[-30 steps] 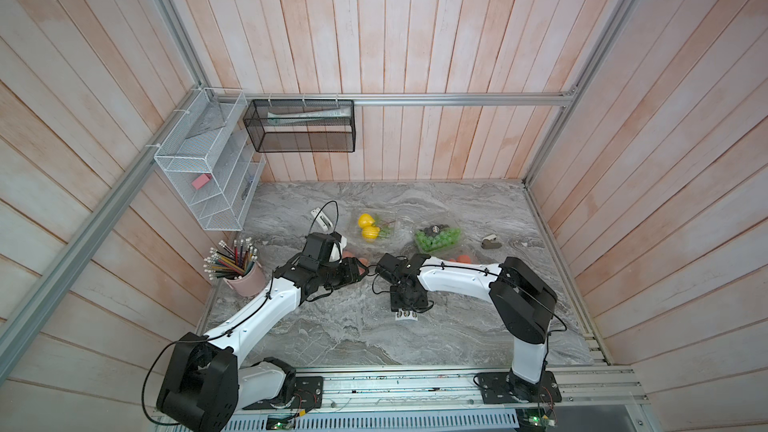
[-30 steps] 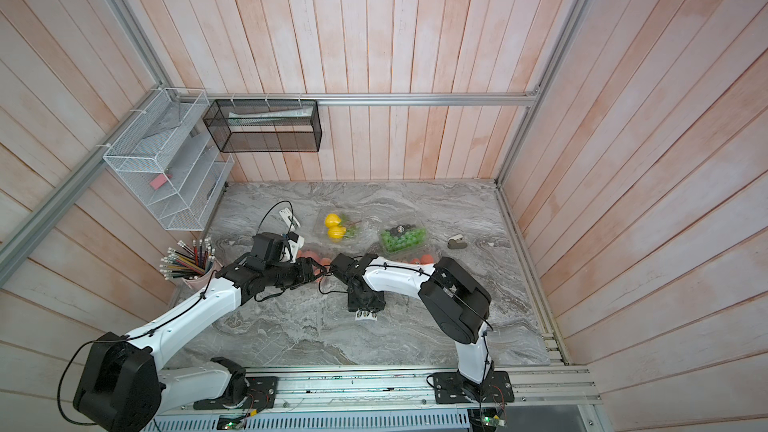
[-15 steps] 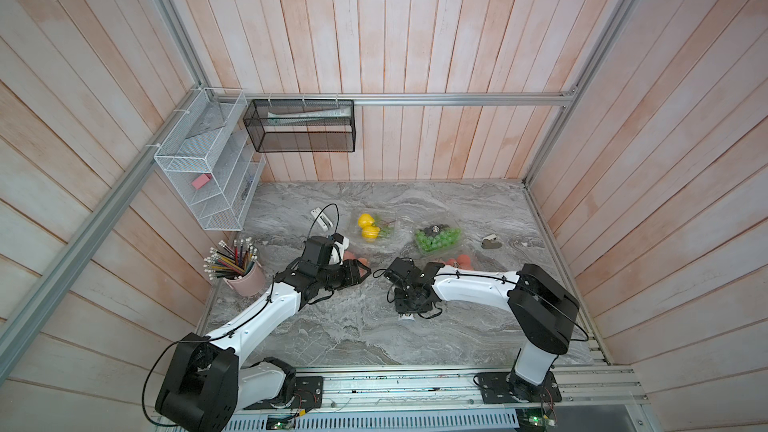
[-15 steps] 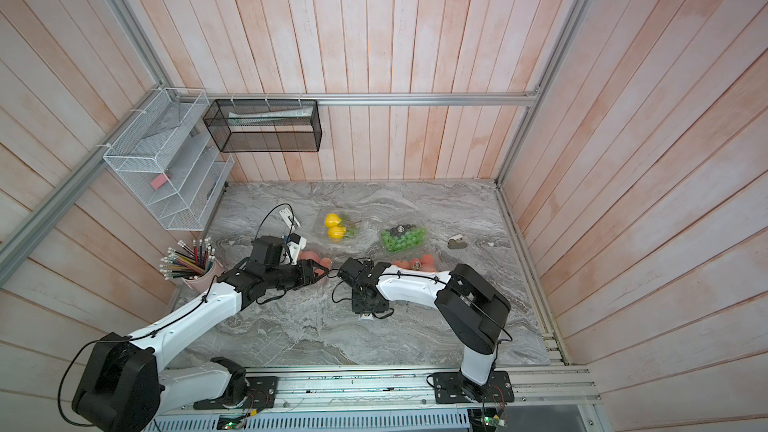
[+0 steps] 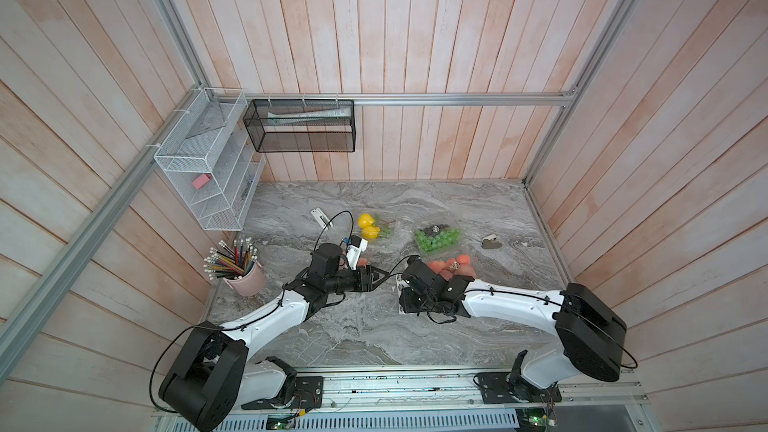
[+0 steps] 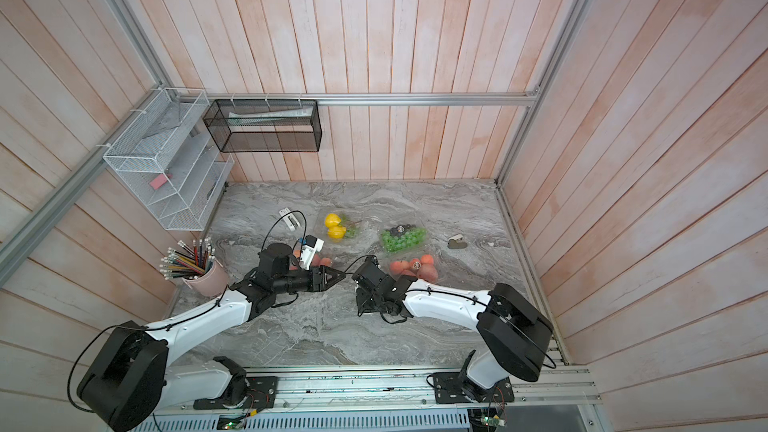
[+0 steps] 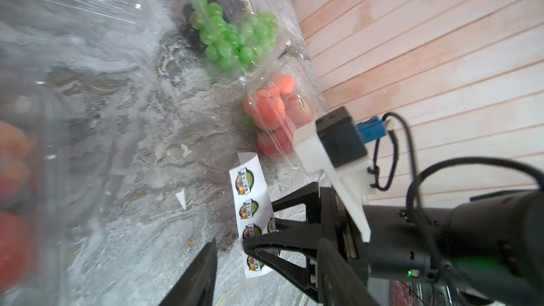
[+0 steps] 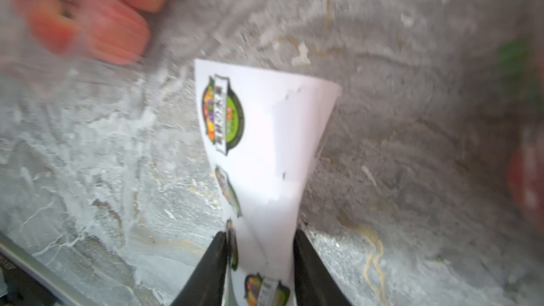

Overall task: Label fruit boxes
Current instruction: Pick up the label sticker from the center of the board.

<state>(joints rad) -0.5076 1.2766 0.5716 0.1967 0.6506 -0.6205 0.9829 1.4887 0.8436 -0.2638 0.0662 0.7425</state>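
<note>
Four boxes are sitting on the counter [image 5: 374,338]: one yellow-fruit box [image 5: 376,226] holding two yellow fruit, one grape box [image 5: 438,236], one red-fruit box [image 5: 455,268] right of centre and another red-fruit box [image 6: 326,261] at centre. One sheet [image 7: 253,198] is showing at least four stickers [image 7: 245,182]. Two racks are hanging at upper left, one white rack [image 5: 195,160], one black rack [image 5: 299,145]. One cup [image 5: 247,282] is holding many pencils [image 5: 232,261]. Two claws are showing at centre: the left claw [image 5: 385,276] and the right claw [image 8: 260,239].

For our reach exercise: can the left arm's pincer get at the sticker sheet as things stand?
Probably yes: the left pincer, open, faces the sticker sheet close by with nothing between; the right pincer gripping the sheet crowds it.
</note>
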